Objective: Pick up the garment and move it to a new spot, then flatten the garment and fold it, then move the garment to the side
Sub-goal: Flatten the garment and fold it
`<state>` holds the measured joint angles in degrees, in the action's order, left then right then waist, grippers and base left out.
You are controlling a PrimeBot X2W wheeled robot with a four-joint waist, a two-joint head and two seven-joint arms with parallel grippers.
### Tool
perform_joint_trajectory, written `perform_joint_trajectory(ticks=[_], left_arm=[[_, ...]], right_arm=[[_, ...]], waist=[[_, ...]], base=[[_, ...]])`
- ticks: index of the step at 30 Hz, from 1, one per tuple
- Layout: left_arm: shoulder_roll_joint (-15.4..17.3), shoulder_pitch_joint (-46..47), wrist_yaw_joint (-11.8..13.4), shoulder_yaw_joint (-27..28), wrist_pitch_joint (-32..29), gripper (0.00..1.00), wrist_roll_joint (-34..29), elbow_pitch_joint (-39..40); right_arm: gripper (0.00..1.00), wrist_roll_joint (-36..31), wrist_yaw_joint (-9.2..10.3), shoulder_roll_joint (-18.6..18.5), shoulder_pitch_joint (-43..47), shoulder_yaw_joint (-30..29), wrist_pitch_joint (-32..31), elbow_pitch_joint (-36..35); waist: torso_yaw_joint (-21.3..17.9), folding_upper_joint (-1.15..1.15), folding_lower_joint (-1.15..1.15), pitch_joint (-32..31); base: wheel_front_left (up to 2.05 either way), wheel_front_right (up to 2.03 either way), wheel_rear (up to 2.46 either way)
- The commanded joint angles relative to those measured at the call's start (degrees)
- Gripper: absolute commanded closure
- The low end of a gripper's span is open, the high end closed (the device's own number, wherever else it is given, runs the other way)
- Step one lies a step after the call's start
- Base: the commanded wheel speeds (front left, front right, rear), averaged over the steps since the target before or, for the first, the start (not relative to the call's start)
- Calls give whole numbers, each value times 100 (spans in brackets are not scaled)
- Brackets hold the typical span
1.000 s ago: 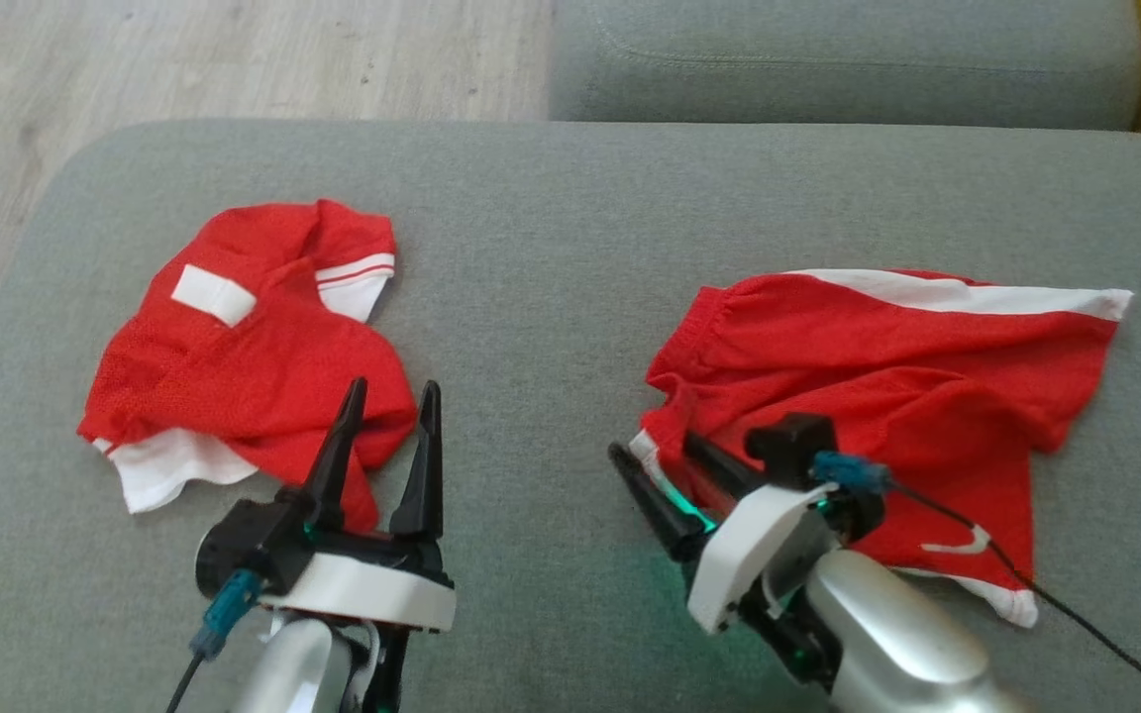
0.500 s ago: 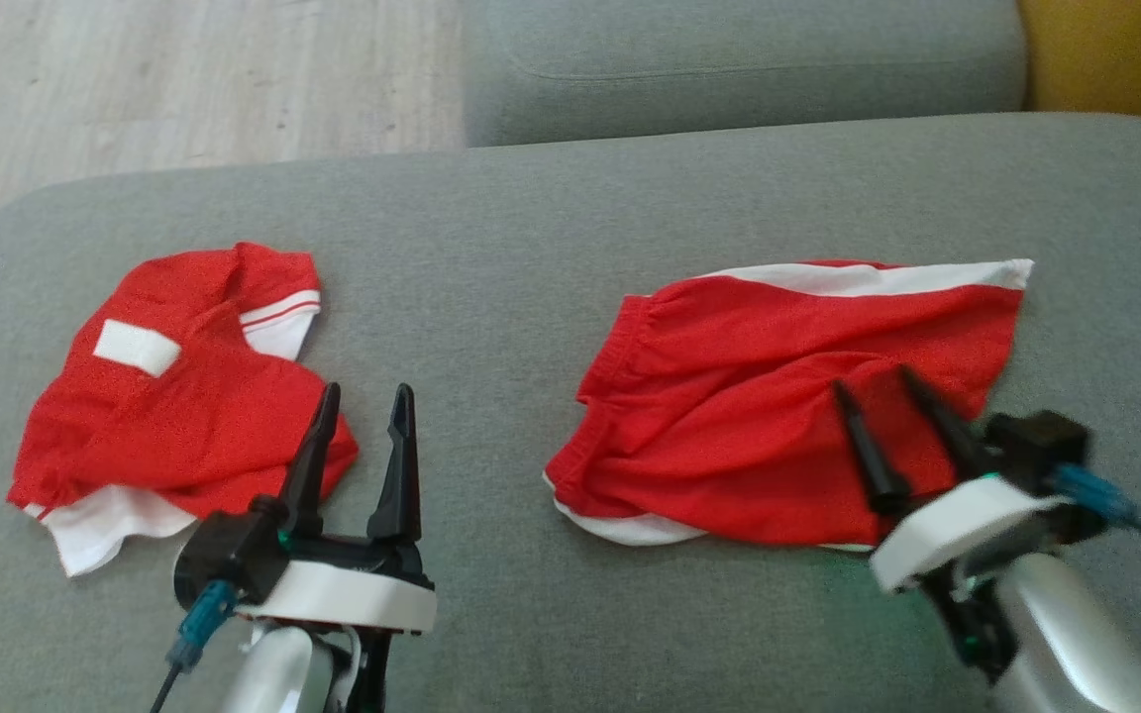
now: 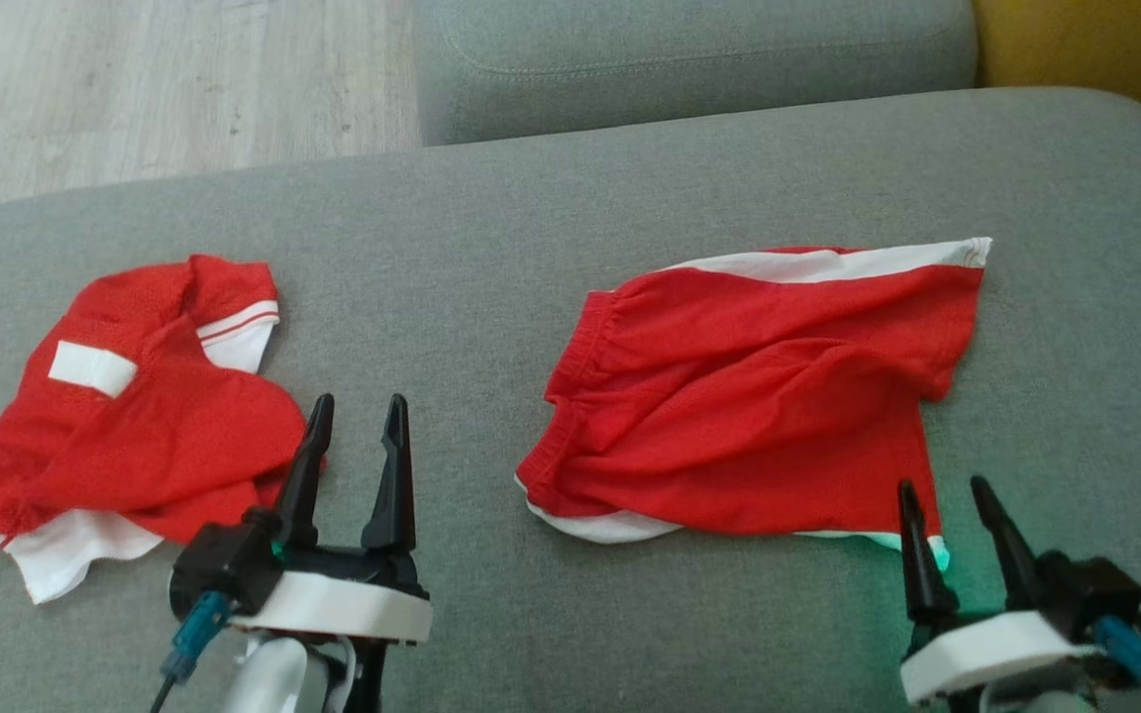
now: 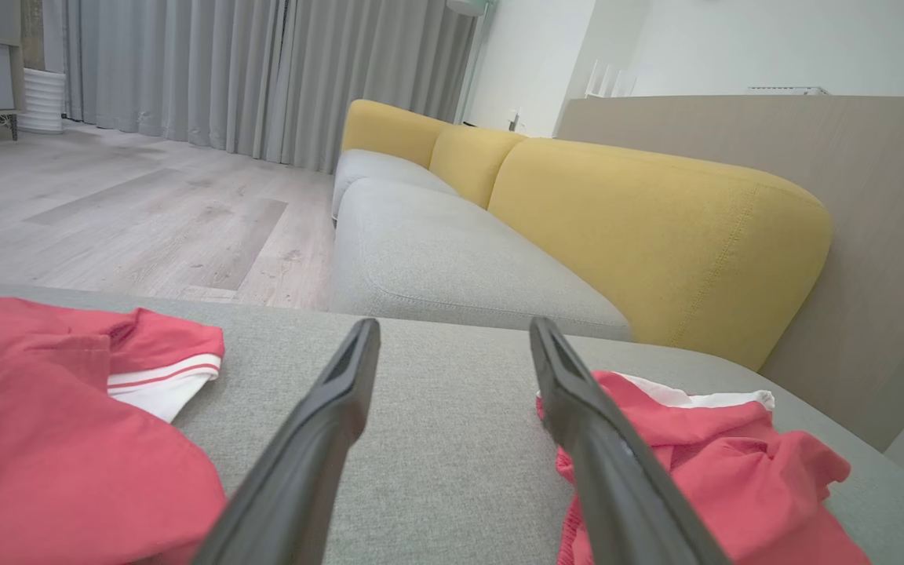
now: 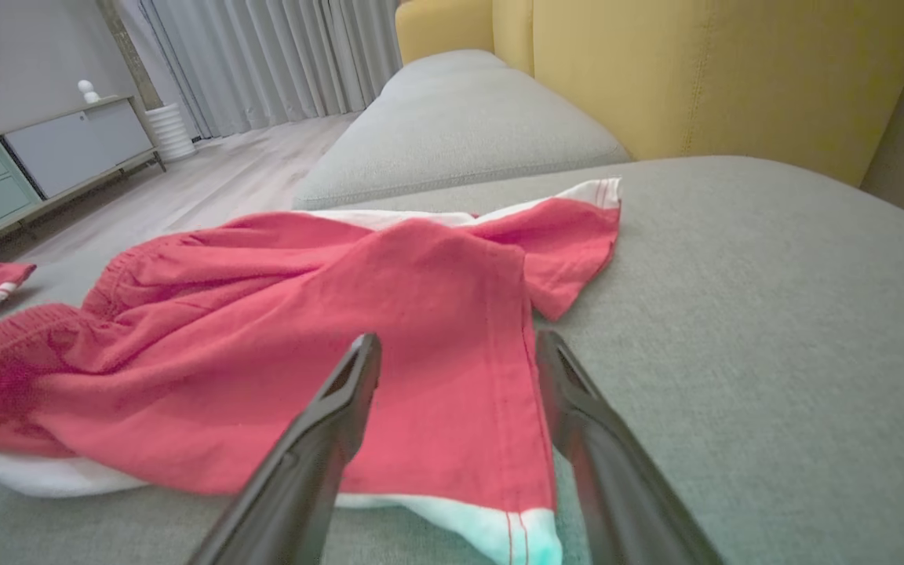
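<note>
I have pulled the right end effector (image 3: 941,485) back to the lower right, fingers apart. The red shorts with white trim (image 3: 749,396) lie released at centre right on the grey sofa cushion (image 3: 630,198); I think flattening follows.

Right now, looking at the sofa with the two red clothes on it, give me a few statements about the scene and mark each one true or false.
1. The left gripper and the right gripper are both open and empty. True.
2. The red shorts lie on a wooden table. False: they lie on the grey cushion.
3. The red shirt lies to the robot's left of the shorts. True.
4. The right gripper is shut on the shorts. False: it is open, near their leg hem.
5. Shirt and shorts overlap. False: bare cushion separates them.
</note>
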<state>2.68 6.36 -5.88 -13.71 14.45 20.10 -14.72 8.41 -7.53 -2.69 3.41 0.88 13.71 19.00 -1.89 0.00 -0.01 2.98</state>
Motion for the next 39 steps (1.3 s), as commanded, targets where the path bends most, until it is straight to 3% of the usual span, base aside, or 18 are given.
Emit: perform_joint_trajectory(ticks=[1, 9, 14, 19, 25, 39], left_arm=[[20, 164, -18, 195, 55, 0, -16, 211], [44, 271, -103, -41, 55, 0, -231, -147], [294, 494, -152, -762, -95, 0, -330, -800], [632, 829, -158, -1703, -347, 0, 40, -1084], [1000, 1234, -159, -2389, -486, 0, 355, -1397], [1060, 1757, -160, -2915, -274, 0, 668, -1714]], right_arm=[[0, -31, 4, -34, -329, 104, 100, -267], [0, 6, 4, -21, -561, 63, 115, -445], [0, 10, 4, -20, -595, -4, 118, -463], [0, 42, 4, -20, -619, 47, 121, -441], [0, 84, 4, -20, -674, 80, 125, -427], [0, 118, 4, -19, -764, 133, 128, -417]], waist=[[-4, 0, 1, 19], [4, 0, 1, 113], [4, 0, 1, 227], [-17, 0, 1, 343], [-89, 0, 1, 453], [-248, 0, 1, 590]], base=[[0, 0, 0], [0, 0, 0], [0, 0, 0], [0, 0, 0], [0, 0, 0], [0, 0, 0]])
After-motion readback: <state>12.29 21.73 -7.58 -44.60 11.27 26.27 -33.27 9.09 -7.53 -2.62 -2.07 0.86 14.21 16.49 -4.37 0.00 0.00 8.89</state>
